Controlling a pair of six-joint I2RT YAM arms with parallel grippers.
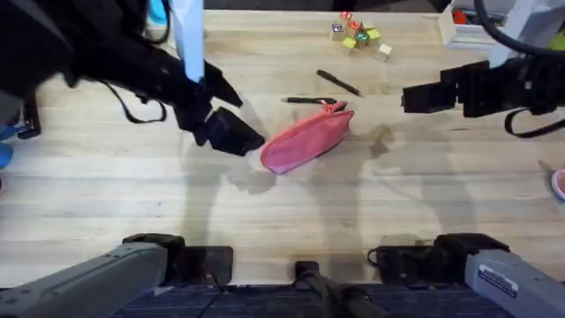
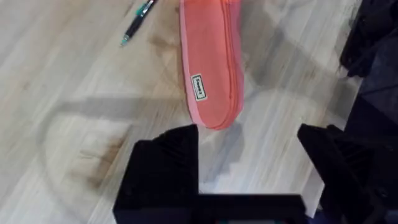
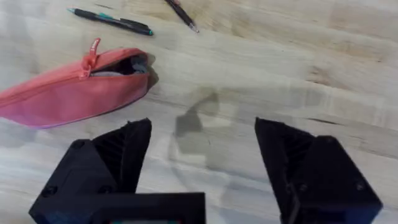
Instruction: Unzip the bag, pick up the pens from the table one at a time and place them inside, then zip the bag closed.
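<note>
The table (image 1: pixel 106 190) is a broad slab of pale butcher-block, its plank seams and grain running across, with wide bare wood in front of the bag and toward the near edge. At the far edge sit a few small coloured blocks (image 1: pixel 357 37), well apart from the rest.

The bag (image 1: pixel 306 139) lies near the middle, a soft pink fabric pouch, long with tapered ends, angled so its far end points toward the right arm. A small white label (image 2: pixel 199 87) is sewn on its side. The zipper is parted at the far end, showing a dark mouth (image 3: pixel 135 64), with the pink pull (image 3: pixel 92 50) lying beside it.

Two thin dark pens lie beyond the bag: one (image 1: pixel 308 101) just beside its far end, with a teal tip, the other (image 1: pixel 339 83) a little farther off, slanted.

The left gripper (image 1: pixel 237 134), black and blocky, hangs at the bag's near end, fingers spread and holding nothing. The right gripper (image 1: pixel 415 97) sits off to the right, apart from the bag, likewise released, with clear wood between.
</note>
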